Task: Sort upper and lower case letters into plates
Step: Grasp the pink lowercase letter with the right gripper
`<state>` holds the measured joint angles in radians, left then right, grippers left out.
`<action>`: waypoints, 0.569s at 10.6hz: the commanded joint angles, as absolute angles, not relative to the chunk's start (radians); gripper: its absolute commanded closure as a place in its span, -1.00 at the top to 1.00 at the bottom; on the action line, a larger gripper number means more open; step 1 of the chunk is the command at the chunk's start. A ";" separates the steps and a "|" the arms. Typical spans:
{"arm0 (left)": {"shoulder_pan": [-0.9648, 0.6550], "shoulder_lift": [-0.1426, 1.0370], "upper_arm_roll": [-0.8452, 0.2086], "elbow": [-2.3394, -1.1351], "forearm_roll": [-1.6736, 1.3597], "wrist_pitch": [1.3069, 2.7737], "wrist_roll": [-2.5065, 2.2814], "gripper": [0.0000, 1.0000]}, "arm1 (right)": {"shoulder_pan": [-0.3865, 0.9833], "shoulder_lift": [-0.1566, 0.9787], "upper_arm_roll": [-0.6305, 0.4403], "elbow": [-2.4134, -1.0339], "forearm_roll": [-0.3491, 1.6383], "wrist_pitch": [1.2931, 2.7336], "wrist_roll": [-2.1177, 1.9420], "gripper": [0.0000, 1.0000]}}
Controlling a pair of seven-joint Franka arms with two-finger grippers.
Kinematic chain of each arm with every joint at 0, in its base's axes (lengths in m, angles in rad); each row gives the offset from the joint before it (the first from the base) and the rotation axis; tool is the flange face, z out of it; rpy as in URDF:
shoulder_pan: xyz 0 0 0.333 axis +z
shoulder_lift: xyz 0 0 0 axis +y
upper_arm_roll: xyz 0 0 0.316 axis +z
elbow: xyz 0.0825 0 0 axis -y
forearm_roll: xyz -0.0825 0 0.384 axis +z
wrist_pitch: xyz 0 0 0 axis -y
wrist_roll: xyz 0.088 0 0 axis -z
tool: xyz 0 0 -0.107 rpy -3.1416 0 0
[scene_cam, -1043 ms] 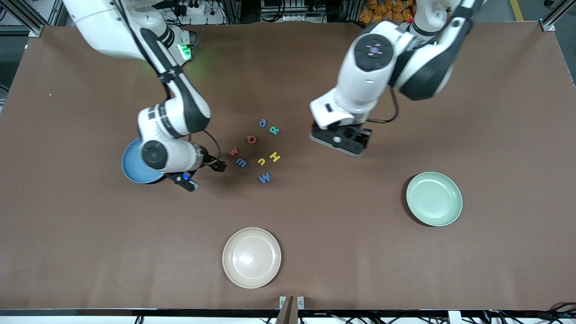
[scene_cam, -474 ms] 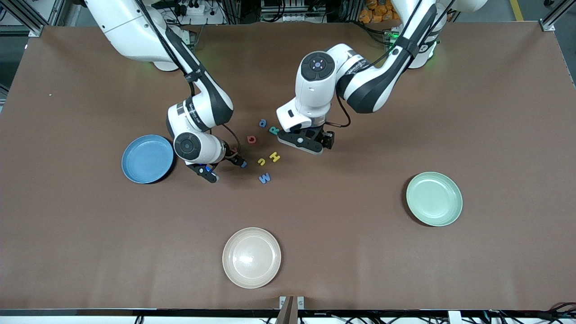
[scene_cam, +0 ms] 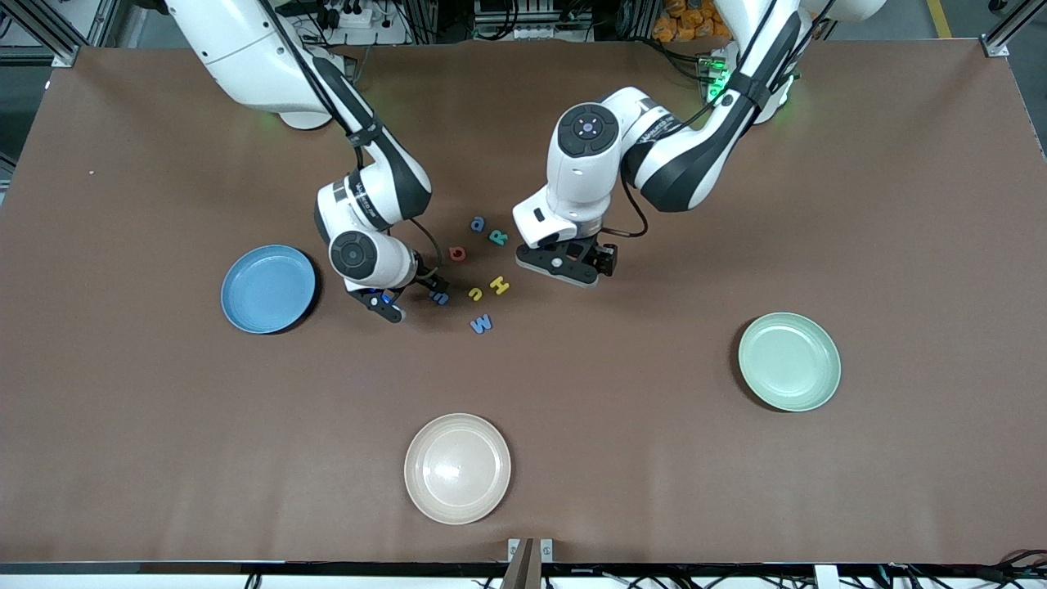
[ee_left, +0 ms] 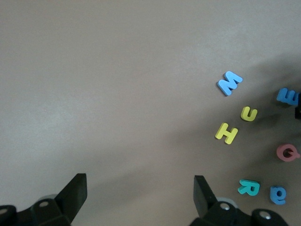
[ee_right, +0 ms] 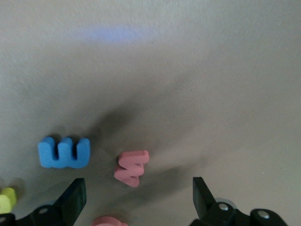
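The letters lie in a loose cluster mid-table: blue a [scene_cam: 478, 223], teal R [scene_cam: 498, 237], red Q [scene_cam: 457, 254], yellow H [scene_cam: 499, 285], yellow u [scene_cam: 475, 293], blue W [scene_cam: 481, 324] and blue m [scene_cam: 440, 298]. My right gripper [scene_cam: 411, 294] hangs open over the cluster's edge toward the blue plate [scene_cam: 268, 289]. In the right wrist view the red w [ee_right: 131, 168] lies just ahead of the right gripper [ee_right: 138, 188], with the m [ee_right: 63, 153] beside it. My left gripper [scene_cam: 582, 266] is open beside R and H, over bare table [ee_left: 139, 183]. The mint green plate [scene_cam: 789, 361] sits toward the left arm's end.
A cream-beige plate [scene_cam: 457, 468] sits near the table's front edge, nearer the camera than the letters. Both arms reach in over the table's middle from the base side.
My right gripper has moved from over the blue plate's edge to over the w and m. My left arm has swung in and down beside the R and H.
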<state>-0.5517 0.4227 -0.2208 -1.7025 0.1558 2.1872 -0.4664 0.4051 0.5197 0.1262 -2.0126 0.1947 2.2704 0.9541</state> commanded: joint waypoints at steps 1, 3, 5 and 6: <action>-0.543 0.394 -0.225 -1.732 0.184 2.198 -0.486 1.00 | 0.422 0.509 0.126 -2.042 0.206 2.296 0.962 1.00; -0.541 0.394 -0.225 -1.732 0.184 2.198 -0.486 1.00 | 0.423 0.509 0.126 -2.054 0.204 2.298 0.962 1.00; -0.541 0.394 -0.225 -1.730 0.184 2.198 -0.486 1.00 | 0.423 0.506 0.126 -2.074 0.204 2.324 0.960 1.00; -0.541 0.394 -0.225 -1.730 0.184 2.198 -0.485 1.00 | 0.420 0.506 0.126 -2.074 0.204 2.324 0.959 1.00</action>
